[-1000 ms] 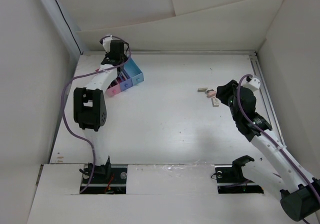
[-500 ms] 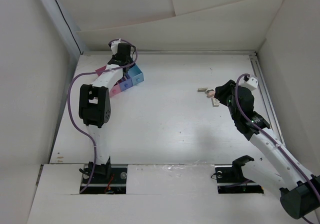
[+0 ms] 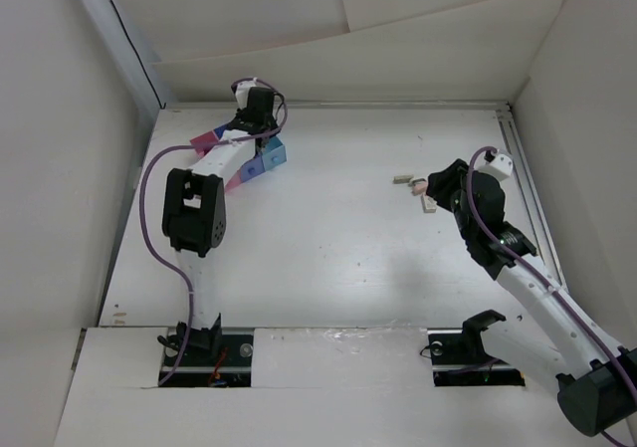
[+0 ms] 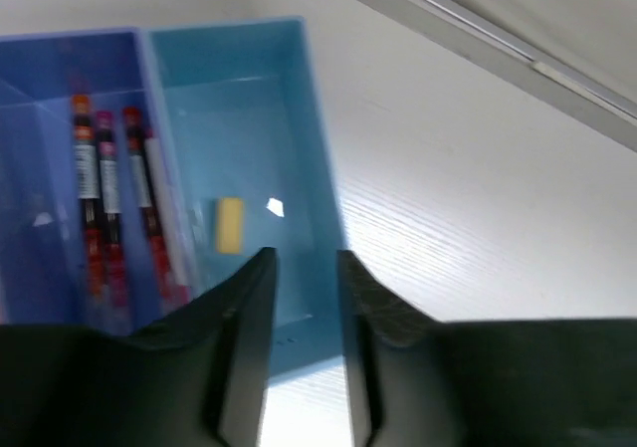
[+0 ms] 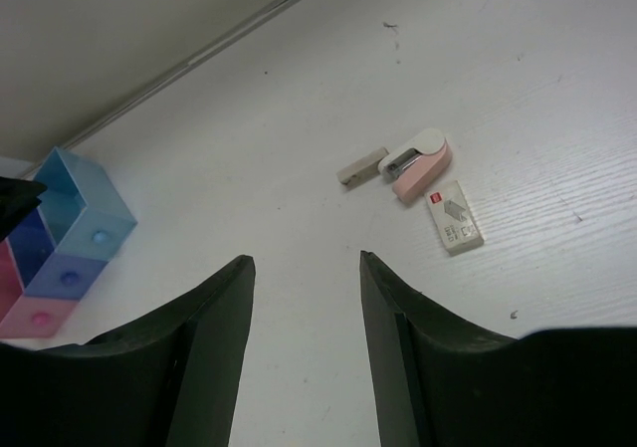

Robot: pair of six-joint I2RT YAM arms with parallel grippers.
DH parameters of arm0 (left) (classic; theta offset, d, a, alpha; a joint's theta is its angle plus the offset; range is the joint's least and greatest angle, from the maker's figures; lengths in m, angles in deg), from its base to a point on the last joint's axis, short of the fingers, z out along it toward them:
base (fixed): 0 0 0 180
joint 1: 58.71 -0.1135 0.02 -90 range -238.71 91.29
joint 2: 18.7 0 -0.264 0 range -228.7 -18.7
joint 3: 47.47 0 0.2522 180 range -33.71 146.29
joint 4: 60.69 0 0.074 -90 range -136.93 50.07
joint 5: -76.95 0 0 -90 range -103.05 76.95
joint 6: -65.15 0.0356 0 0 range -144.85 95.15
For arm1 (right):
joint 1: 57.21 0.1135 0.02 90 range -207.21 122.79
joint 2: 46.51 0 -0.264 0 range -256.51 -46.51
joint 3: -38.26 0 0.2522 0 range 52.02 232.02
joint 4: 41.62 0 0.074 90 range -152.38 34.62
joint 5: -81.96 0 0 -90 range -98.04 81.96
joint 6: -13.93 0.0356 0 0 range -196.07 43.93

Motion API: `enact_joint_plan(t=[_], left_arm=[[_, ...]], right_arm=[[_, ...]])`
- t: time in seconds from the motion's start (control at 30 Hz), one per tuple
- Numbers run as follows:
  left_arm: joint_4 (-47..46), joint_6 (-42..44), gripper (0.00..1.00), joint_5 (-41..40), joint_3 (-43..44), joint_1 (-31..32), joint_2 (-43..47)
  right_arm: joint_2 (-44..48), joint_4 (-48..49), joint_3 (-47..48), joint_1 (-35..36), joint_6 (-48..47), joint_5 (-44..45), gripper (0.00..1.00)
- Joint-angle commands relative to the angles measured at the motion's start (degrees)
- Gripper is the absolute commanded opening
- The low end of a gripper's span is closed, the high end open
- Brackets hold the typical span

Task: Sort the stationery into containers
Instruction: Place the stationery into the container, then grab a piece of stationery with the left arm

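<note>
The three joined containers (image 3: pixel 261 158) stand at the far left. In the left wrist view the purple-blue box (image 4: pixel 60 118) holds several red-pink pens (image 4: pixel 107 203), and the light blue box (image 4: pixel 249 118) holds a small yellow eraser (image 4: pixel 230 225). My left gripper (image 4: pixel 304 263) hovers over the light blue box's right wall, jaws slightly apart and empty; it also shows in the top view (image 3: pixel 254 120). My right gripper (image 5: pixel 304 263) is open and empty, short of a beige piece (image 5: pixel 361 166), a pink stapler-like item (image 5: pixel 420 164) and a white eraser (image 5: pixel 455 217).
The three loose items lie together at right of centre in the top view (image 3: pixel 418 188), just left of my right gripper (image 3: pixel 440 183). The back wall runs right behind the containers. A raised rail (image 3: pixel 528 188) edges the table's right side.
My left gripper has moved right along the row of boxes, from the purple-blue box to the light blue end. My right arm has shifted only slightly.
</note>
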Motion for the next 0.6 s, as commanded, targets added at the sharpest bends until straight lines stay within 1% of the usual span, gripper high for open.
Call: enact_joint_plan(t=[0.0,0.03,0.07,0.1,0.13,0.17,0.2,0.23,0.3,0.33,0.4,0.47,0.53,0.57], left_arm=[[-3.2,2.6,0.24,-0.9,0.8,4.0,4.8],[-3.2,3.6,0.22,-0.9,0.8,5.4,4.8],[-3.8,4.6,0.19,-0.3,0.8,8.7,4.8],[-4.7,5.6,0.17,-0.3,0.8,10.7,4.8],[-4.7,6.6,0.16,-0.8,1.4,12.7,4.0],[-5.5,8.6,0.16,-0.8,1.4,16.9,2.9],[-6.9,9.5,0.15,-0.8,1.4,19.1,2.2],[-7.9,10.4,0.15,-0.8,1.9,21.0,1.5],[-9.3,12.9,0.15,0.9,3.1,25.9,-1.7],[-9.3,13.4,0.15,1.6,4.1,27.2,-3.1],[-8.5,14.5,0.18,3.0,9.1,30.0,-7.9],[-6.5,16.4,0.22,4.4,12.6,30.6,-10.8],[-6.0,17.5,0.29,8.4,15.7,31.2,-13.5],[-5.5,17.5,0.33,9.5,16.4,31.2,-14.0]], right_arm=[[1.3,2.6,1.7,0.5,-0.6,1.7,0.52],[1.3,2.6,1.7,0.5,-0.6,2.6,0.5],[2.1,2.6,1.2,0.5,0.0,3.1,0.45],[3.2,2.6,1.2,0.5,0.0,3.1,0.3],[3.2,2.6,0.6,0.5,0.0,4.1,0.22],[3.8,2.6,0.5,0.5,0.0,5.0,0.16],[3.8,2.6,0.5,0.5,0.5,5.0,0.08],[4.3,2.6,0.5,0.5,0.5,5.8,0.05],[4.4,2.1,0.5,0.5,0.5,6.3,0.04],[3.7,2.1,0.5,0.5,0.5,6.3,0.04],[3.2,2.1,0.5,0.5,0.5,6.3,0.04],[3.2,2.1,0.5,0.5,0.5,6.3,0.07],[3.2,2.1,0.5,0.5,0.5,5.8,0.1],[3.2,2.1,0.5,0.5,0.5,5.8,0.15]])
